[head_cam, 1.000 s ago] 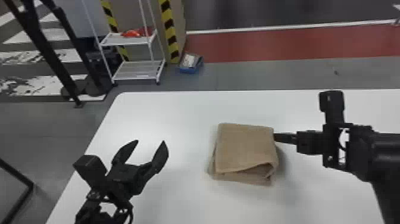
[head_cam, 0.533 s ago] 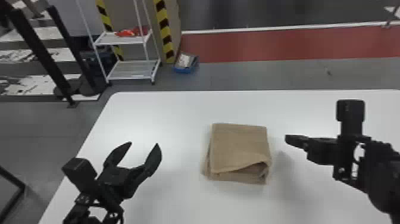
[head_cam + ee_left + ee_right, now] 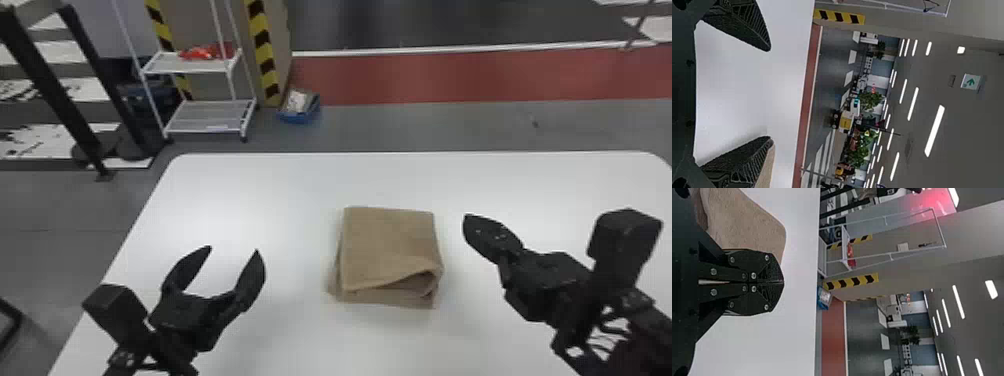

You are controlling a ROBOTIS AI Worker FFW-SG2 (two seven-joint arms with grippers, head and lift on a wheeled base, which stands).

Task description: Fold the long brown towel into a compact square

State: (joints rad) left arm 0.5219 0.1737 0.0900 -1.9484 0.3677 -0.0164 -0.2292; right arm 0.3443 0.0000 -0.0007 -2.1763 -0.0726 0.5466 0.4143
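Note:
The brown towel point(image 3: 387, 250) lies folded into a compact, roughly square stack, its near right corner slightly puffed with lower layers peeking out. To its left, my left gripper point(image 3: 234, 251) stands open and holds nothing. On the towel's other side, my right gripper point(image 3: 466, 218) is shut and apart from the cloth. In the left wrist view the left gripper point(image 3: 770, 94) has its fingers wide apart, with a strip of towel point(image 3: 766, 168) behind one. The right wrist view has the right gripper point(image 3: 783, 282) with fingers pressed together, beside the towel point(image 3: 746, 223).
A white table point(image 3: 280, 180) carries the towel. Beyond its far edge stand a white wire shelf point(image 3: 210, 117) with red items, a yellow-black striped post point(image 3: 262, 50) and a blue box point(image 3: 300, 107) on the floor.
My right gripper has drawn away to the right from the towel's right edge and turned. The left gripper stays open on the left. The towel keeps its folded shape.

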